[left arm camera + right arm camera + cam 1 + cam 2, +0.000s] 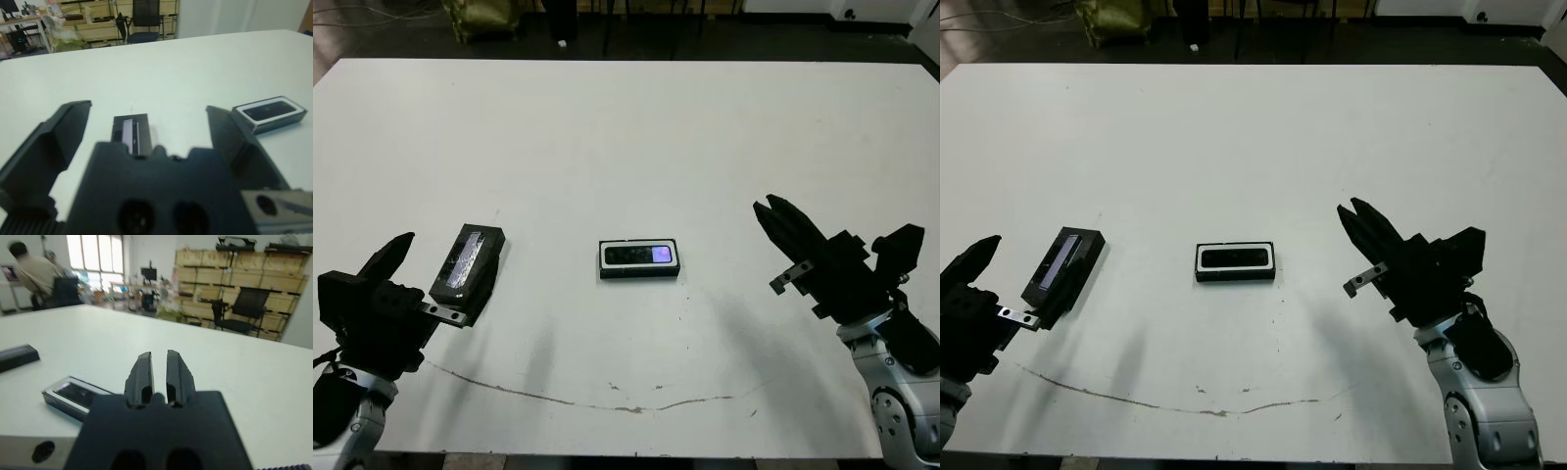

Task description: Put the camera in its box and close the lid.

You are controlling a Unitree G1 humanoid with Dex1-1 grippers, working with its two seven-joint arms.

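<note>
Camera [639, 256] already lies flat in the box [639, 271] at table centre, purplish spot facing up, white lining visible all round it; only the closing step looks undone. Lid [466, 262] rests on the table [626, 137] well to the robot's left of the box, long axis angled, bluish-grey strip up. Judged rigid, light and thin-walled, probably smooth card or plastic, so likely slippery under hard black fingers and prone to skating on the white surface if nudged. Best hold would seem to be across the two long side walls near mid-length, keeping it level; a grip at one end would likely let it swing. Seating over the tray will need square alignment, as the fit looks close. Left gripper [146, 132] is just short of the lid, fingers spread wide either side of it, holding nothing. Right gripper [159, 374] sits apart on the box's other side, fingers pressed nearly together, empty.
</note>
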